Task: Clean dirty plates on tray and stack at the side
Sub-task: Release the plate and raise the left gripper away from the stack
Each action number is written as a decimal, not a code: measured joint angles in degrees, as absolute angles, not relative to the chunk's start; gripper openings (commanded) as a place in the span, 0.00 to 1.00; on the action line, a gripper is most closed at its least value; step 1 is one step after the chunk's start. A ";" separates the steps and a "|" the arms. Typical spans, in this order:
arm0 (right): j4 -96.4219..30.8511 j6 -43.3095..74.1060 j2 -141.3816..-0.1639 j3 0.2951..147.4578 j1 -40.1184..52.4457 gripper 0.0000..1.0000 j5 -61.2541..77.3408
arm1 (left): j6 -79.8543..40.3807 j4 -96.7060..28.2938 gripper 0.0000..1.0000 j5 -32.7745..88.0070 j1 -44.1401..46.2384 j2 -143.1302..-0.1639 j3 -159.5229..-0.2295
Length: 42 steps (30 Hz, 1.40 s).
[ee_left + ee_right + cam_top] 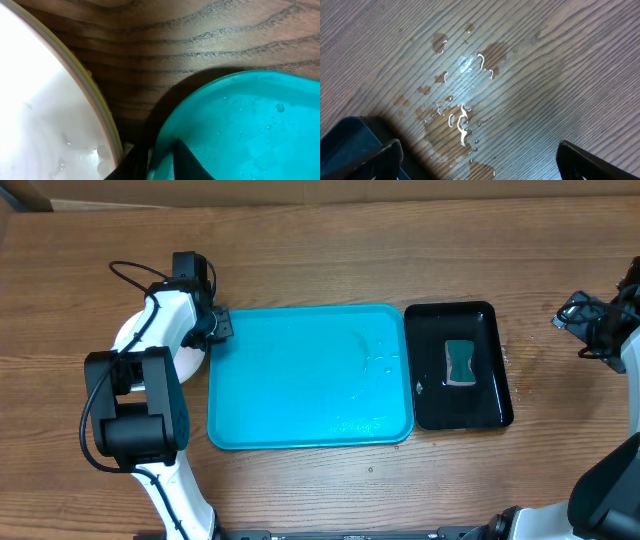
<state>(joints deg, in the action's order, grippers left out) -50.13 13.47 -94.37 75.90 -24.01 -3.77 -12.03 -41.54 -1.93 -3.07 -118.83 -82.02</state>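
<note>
Straddling tray (310, 375) rim, left gripper (159, 156), white plate (40, 110) just beside

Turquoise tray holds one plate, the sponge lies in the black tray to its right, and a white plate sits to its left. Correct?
Not quite: the overhead view shows the turquoise tray holding no plate, only water droplets. The sponge does lie in the black tray to its right, and a white plate sits to its left.

The plates (190, 364) lie left of the tray (300, 380), narrower tray (492, 385) right.
</note>
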 measured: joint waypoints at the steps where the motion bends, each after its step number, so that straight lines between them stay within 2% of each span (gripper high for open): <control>1: -50.13 13.47 -94.37 75.90 -24.01 1.00 -3.77 | -12.03 -41.54 0.19 -1.89 -3.09 -118.83 -82.02; 12: -50.15 13.47 -94.37 75.90 -24.01 1.00 -3.79 | -12.03 -41.54 0.21 -0.82 -3.14 -118.85 -82.02; 14: -50.13 13.47 -94.37 75.90 -24.01 1.00 -3.77 | -12.01 -41.52 0.27 -0.58 -3.14 -118.83 -82.02; 17: -50.15 13.52 -94.37 75.90 -24.01 1.00 -3.79 | -11.68 -41.58 0.54 0.45 -3.07 -118.85 -82.02; 19: -50.13 13.47 -94.37 75.90 -24.01 1.00 -3.79 | -11.88 -41.82 0.61 1.17 -3.07 -118.85 -82.04; 25: -50.15 13.50 -94.37 75.90 -24.01 1.00 -3.77 | -12.01 -48.03 0.68 1.89 -3.07 -119.17 -85.73; 34: -50.13 13.47 -94.37 75.90 -24.01 1.00 -3.79 | -12.08 -63.16 0.72 2.42 -3.07 -119.22 -106.02; 35: -50.13 13.47 -94.37 75.90 -24.01 1.00 -3.79 | -12.08 -64.47 0.74 2.87 -3.05 -119.20 -107.63; 36: -50.15 13.50 -94.37 75.90 -24.01 1.00 -3.79 | -12.10 -65.73 0.82 3.53 -2.96 -119.20 -109.08; 37: -50.15 13.50 -94.37 75.90 -24.01 1.00 -3.79 | -12.01 -66.65 0.97 4.34 -2.96 -119.20 -110.15; 38: -50.15 13.50 -94.37 75.90 -24.01 1.00 -3.79 | -12.10 -67.57 1.00 5.34 -2.96 -119.17 -111.09; 42: -50.13 13.50 -94.37 75.90 -24.01 1.00 -3.79 | -12.29 -68.71 1.00 9.17 -2.96 -119.17 -112.18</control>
<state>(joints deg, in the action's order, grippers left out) -50.13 13.50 -94.37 75.90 -24.01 -3.79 -12.29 -68.71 9.17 -2.96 -119.17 -112.18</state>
